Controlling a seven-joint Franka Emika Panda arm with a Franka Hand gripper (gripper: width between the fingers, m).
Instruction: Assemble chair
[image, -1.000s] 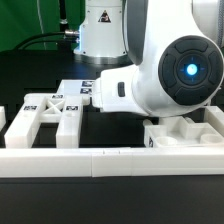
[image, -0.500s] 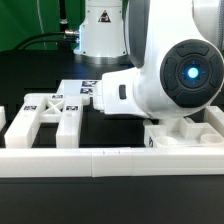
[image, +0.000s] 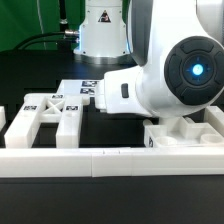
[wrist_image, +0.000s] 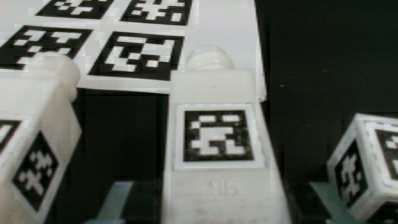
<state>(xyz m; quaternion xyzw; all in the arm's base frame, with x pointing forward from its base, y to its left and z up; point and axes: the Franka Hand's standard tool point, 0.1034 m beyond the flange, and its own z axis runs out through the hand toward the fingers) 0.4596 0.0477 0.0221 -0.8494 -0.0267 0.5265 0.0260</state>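
In the wrist view a white square post (wrist_image: 217, 120) with a black-and-white tag lies flat between my gripper's (wrist_image: 222, 200) grey fingers (wrist_image: 121, 200). The jaws are closed in on its two sides. Two more tagged white chair pieces flank it, one (wrist_image: 36, 140) close on one side and one (wrist_image: 365, 160) on the other. In the exterior view the X-braced frame (image: 50, 112) lies at the left. Another white chair piece (image: 185, 135) sits at the right under the arm's bulky wrist (image: 170, 80), which hides the gripper and the post.
The long low white rail (image: 110, 160) runs across the front of the table. The marker board (image: 85, 90) lies flat behind the frame and also shows beyond the post, marker board (wrist_image: 125, 40). The robot's base stands at the back.
In the exterior view the arm's wrist has edged slightly to the right. The chair pieces and the rail have not moved.
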